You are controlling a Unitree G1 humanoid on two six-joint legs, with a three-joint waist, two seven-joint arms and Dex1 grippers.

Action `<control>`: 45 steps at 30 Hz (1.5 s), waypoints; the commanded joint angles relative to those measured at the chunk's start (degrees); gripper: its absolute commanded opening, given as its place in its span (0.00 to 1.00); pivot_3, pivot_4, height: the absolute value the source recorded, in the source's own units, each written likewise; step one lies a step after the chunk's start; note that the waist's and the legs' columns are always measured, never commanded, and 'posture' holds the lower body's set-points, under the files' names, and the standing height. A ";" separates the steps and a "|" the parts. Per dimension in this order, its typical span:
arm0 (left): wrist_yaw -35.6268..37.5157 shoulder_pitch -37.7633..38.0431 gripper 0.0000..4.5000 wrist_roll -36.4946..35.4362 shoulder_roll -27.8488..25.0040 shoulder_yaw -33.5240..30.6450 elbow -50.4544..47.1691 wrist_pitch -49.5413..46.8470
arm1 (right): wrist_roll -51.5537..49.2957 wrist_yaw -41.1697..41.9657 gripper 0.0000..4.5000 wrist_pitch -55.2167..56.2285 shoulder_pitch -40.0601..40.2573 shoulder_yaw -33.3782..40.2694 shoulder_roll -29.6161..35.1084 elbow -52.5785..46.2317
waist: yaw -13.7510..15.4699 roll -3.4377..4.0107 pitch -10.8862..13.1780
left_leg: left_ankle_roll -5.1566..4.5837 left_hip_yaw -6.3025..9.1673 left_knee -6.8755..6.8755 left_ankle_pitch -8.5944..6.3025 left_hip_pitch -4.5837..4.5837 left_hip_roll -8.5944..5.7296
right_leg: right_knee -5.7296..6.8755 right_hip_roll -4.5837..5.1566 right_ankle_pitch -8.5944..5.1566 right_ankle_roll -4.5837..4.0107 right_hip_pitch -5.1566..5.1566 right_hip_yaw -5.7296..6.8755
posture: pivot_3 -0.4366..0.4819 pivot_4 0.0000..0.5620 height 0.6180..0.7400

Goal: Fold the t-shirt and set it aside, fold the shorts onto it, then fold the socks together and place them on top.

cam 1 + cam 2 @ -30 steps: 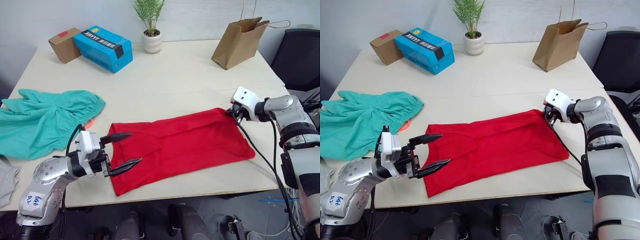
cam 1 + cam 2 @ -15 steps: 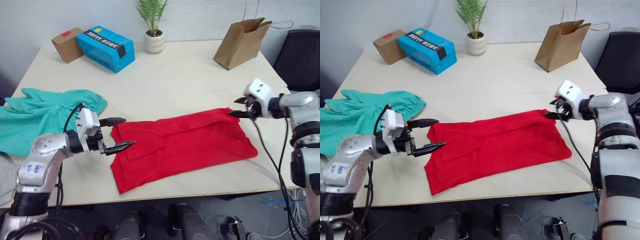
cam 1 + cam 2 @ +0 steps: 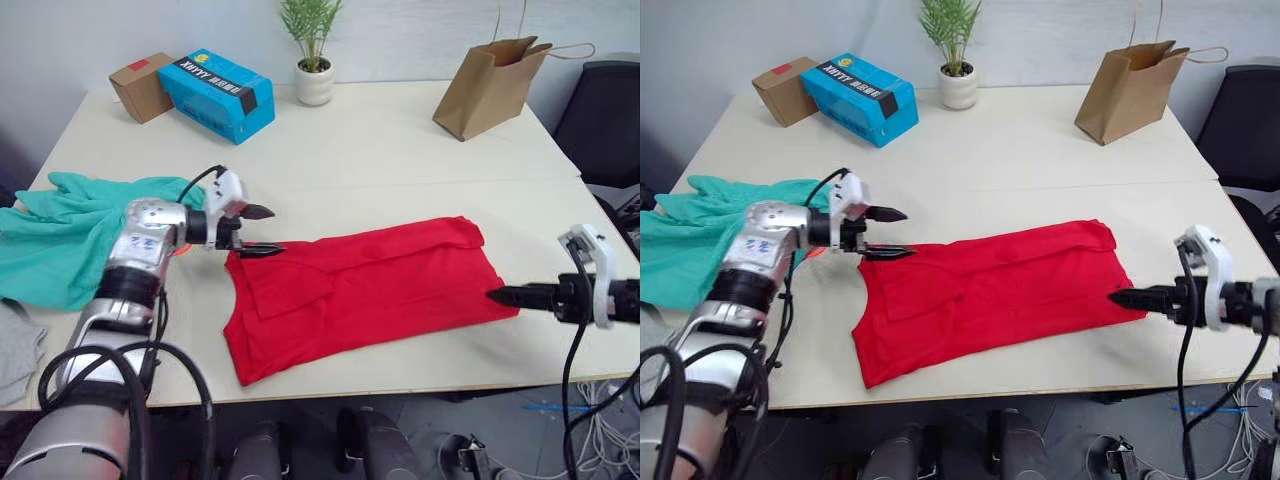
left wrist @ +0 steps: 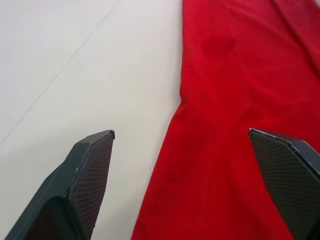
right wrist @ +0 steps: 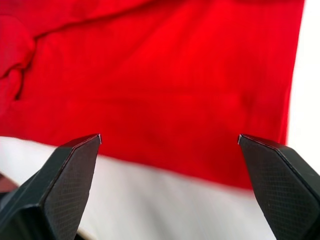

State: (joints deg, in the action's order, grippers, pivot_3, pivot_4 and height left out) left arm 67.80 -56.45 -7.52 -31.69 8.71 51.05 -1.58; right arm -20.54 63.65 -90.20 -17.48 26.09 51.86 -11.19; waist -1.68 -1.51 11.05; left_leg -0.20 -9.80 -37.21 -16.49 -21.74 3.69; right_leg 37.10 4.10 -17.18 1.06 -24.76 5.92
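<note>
The red t-shirt (image 3: 360,290) lies folded into a long band across the middle of the table (image 3: 380,150). My left gripper (image 3: 268,230) is open at the band's far left corner, with one finger over bare table and the other over the cloth in the left wrist view (image 4: 181,132). My right gripper (image 3: 500,295) is open and low at the near right corner, its fingers (image 5: 280,185) spread over the red hem and holding nothing. The teal shorts (image 3: 70,230) lie bunched at the left. The grey socks (image 3: 15,345) show at the left edge.
At the back of the table stand a blue box (image 3: 217,95), a cardboard box (image 3: 140,85), a potted plant (image 3: 314,70) and a brown paper bag (image 3: 490,85). A black chair (image 3: 605,110) is at the right. An orange drawstring (image 3: 180,250) peeks out beside the shorts.
My right gripper let go of the t-shirt's far right corner, opened, and moved to the near right corner. My left gripper moved from the near left corner up to the far left corner.
</note>
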 commanded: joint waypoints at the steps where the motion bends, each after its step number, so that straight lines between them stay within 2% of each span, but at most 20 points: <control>1: -0.20 -3.40 1.00 4.07 1.29 1.28 7.07 3.26 | -4.51 -8.26 0.99 -2.30 2.40 6.51 -4.00 -2.86 | -0.04 -0.01 0.01 | -0.04 -0.02 0.00 -0.02 0.00 0.00 | 0.01 0.00 0.00 0.00 -0.01 -0.01 | 0.48 0.27 1.00; 4: -0.14 -5.37 1.00 6.16 2.62 1.68 11.33 3.29 | -8.74 -14.45 0.99 -2.30 4.83 9.21 -6.96 -3.56 | 0.12 -0.02 0.01 | -0.04 -0.06 0.01 0.01 -0.06 -0.02 | 0.04 0.00 0.00 0.01 -0.11 -0.02 | 0.48 0.27 1.00; 7: 0.37 -7.13 1.00 7.67 3.62 1.72 14.84 1.52 | -10.33 -21.85 0.99 -2.30 6.59 10.52 -10.44 -4.36 | 0.22 -0.13 -0.06 | 0.27 -0.05 -0.16 0.30 -0.64 -0.08 | 0.30 0.01 0.00 0.01 -0.72 -0.02 | 0.48 0.27 1.00; 12: 3.31 -7.79 1.00 9.47 3.87 1.91 17.33 -0.58 | -19.84 -30.61 0.99 -2.30 9.11 11.20 -11.80 -4.78 | 0.12 -0.42 -0.20 | 0.17 -0.03 -0.23 0.36 -0.60 -0.11 | 0.33 0.05 0.03 0.06 -0.65 -0.01 | 0.48 0.27 1.00; 15: 3.22 -7.83 1.00 9.85 4.20 1.41 18.11 -1.29 | -24.59 -34.90 0.99 -2.30 11.10 10.94 -8.84 -5.35 | 0.11 -0.56 -0.29 | 0.16 0.03 -0.19 0.35 -0.57 -0.11 | 0.33 0.05 0.04 0.06 -0.60 0.01 | 0.48 0.27 1.00; 20: 2.43 -7.66 1.00 9.99 4.38 0.67 18.37 -0.67 | -40.10 -40.95 0.99 -2.30 12.17 16.06 -2.30 -2.18 | 0.18 -0.55 -0.28 | 0.16 0.03 -0.15 0.36 -0.58 -0.14 | 0.32 0.08 0.03 0.06 -0.60 0.00 | 0.48 0.27 1.00; 24: 2.22 -7.57 1.00 10.40 4.51 0.34 18.70 -0.81 | -48.62 -48.18 0.99 -2.30 13.55 15.52 -1.32 0.84 | 0.11 -0.58 -0.27 | 0.13 0.04 -0.16 0.40 -0.56 -0.15 | 0.34 0.09 0.04 0.07 -0.59 0.00 | 0.48 0.27 1.00; 27: 2.05 -7.43 1.00 11.46 4.52 0.96 19.14 -1.51 | -51.72 -54.80 0.99 -2.30 11.66 14.57 -5.98 2.14 | 0.05 -0.59 -0.28 | 0.15 0.08 -0.11 0.43 -0.54 -0.14 | 0.34 0.08 0.04 0.07 -0.59 0.00 | 0.48 0.27 1.00; 30: 2.40 -7.31 1.00 12.22 4.80 1.39 19.35 -3.40 | -50.02 -59.31 0.99 -2.30 9.13 12.93 -12.17 2.31 | -0.13 -0.73 -0.38 | 0.20 0.04 -0.12 0.48 -0.45 -0.14 | 0.39 0.08 0.05 0.08 -0.54 -0.04 | 0.48 0.27 1.00; 31: 2.57 -7.03 0.96 12.13 4.97 1.21 19.29 -3.72 | -48.83 -60.58 1.00 -1.66 8.28 12.66 -14.39 2.07 | -0.17 -0.86 -0.46 | 0.22 0.05 -0.12 0.49 -0.39 -0.12 | 0.38 0.07 0.05 0.08 -0.48 -0.03 | 0.48 0.27 1.00; 34: 4.06 -5.64 0.80 11.97 5.19 1.15 18.66 -4.21 | -47.84 -63.27 0.86 0.59 5.68 13.44 -19.19 1.55 | -0.39 -1.31 -0.75 | 0.22 0.08 -0.08 0.47 -0.30 -0.04 | 0.36 0.01 0.05 0.08 -0.38 -0.02 | 0.48 0.27 1.00; 37: 6.87 -3.48 0.59 12.85 4.48 2.47 16.96 -3.02 | -49.01 -65.44 0.62 2.02 2.74 15.79 -22.38 2.24 | -0.60 -1.13 -0.90 | 0.24 0.06 -0.05 0.47 -0.28 -0.04 | 0.36 0.02 0.05 0.07 -0.36 -0.05 | 0.48 0.27 1.00; 40: 6.92 -2.53 0.39 12.35 4.15 1.80 15.99 -3.53 | -46.96 -65.29 0.39 2.90 2.27 14.49 -22.30 2.39 | -0.23 -0.75 -0.99 | 0.25 0.05 0.01 0.47 -0.30 -0.07 | 0.35 0.02 0.03 0.05 -0.41 -0.07 | 0.48 0.27 1.00; 45: 3.62 -0.82 0.04 9.90 4.02 -1.60 13.47 -6.28 | -44.07 -63.47 0.00 5.70 -0.15 11.86 -21.41 4.18 | -0.29 -0.72 -1.00 | 0.26 0.00 0.01 0.48 -0.31 -0.07 | 0.36 0.01 0.00 0.02 -0.45 -0.09 | 0.48 0.27 1.00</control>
State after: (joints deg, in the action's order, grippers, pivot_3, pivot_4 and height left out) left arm 72.26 -59.73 1.92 -27.55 6.64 64.37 -6.02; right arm -65.07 -0.95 -86.08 -16.55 38.04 29.15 -6.74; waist -1.97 -2.22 10.04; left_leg 0.06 -9.80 -37.22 -16.01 -22.05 3.61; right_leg 37.46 4.12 -17.18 1.09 -25.22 5.83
